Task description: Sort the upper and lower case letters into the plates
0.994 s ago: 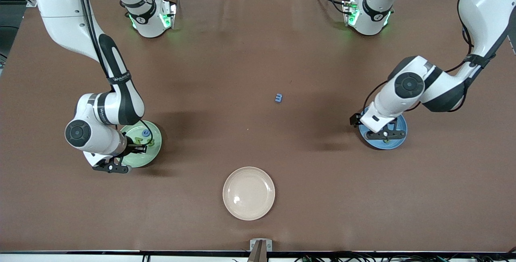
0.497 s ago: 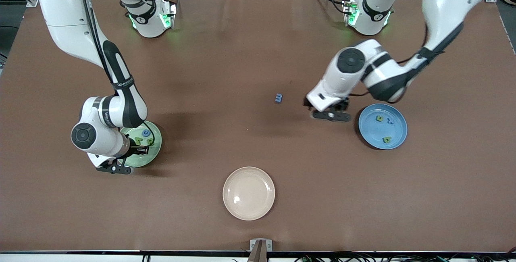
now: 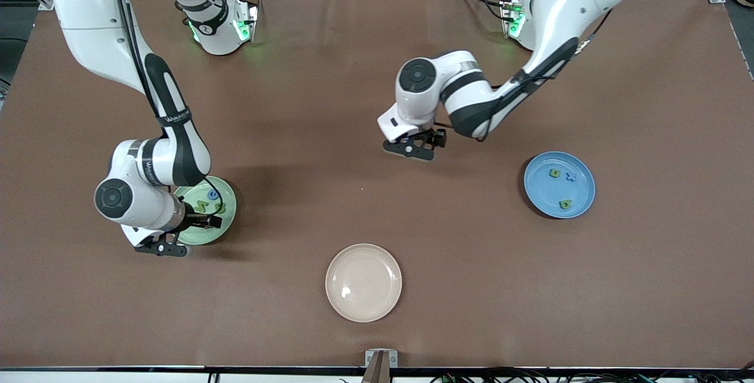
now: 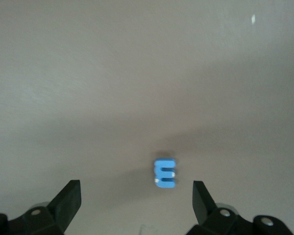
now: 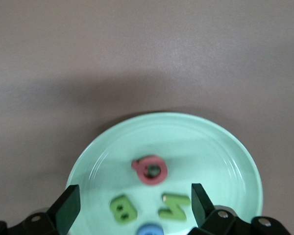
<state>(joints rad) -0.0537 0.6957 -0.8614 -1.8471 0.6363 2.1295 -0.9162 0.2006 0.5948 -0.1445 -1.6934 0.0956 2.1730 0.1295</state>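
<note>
The pale mint green plate (image 3: 228, 218) lies toward the right arm's end and holds several letters, among them a red ring (image 5: 150, 170), a green B (image 5: 123, 209) and a green Z (image 5: 175, 206). My right gripper (image 3: 203, 222) hangs open just over this plate (image 5: 210, 161); in its wrist view the gripper (image 5: 134, 196) holds nothing. The sky blue plate (image 3: 545, 194) holds three small letters. My left gripper (image 3: 413, 150) is open over a small blue letter (image 4: 165, 173) on the bare table mid-table. That letter lies between the open fingers (image 4: 68, 198), hidden in the front view.
A cream-beige plate (image 3: 363, 282) lies near the table's front edge, nearer the front camera than the left gripper. The brown table mat (image 3: 330, 76) stretches between the plates. Both arm bases stand along the table's back edge.
My left arm has swung from over the blue plate to the middle of the table, over the blue letter. My right gripper has stayed over the mint plate.
</note>
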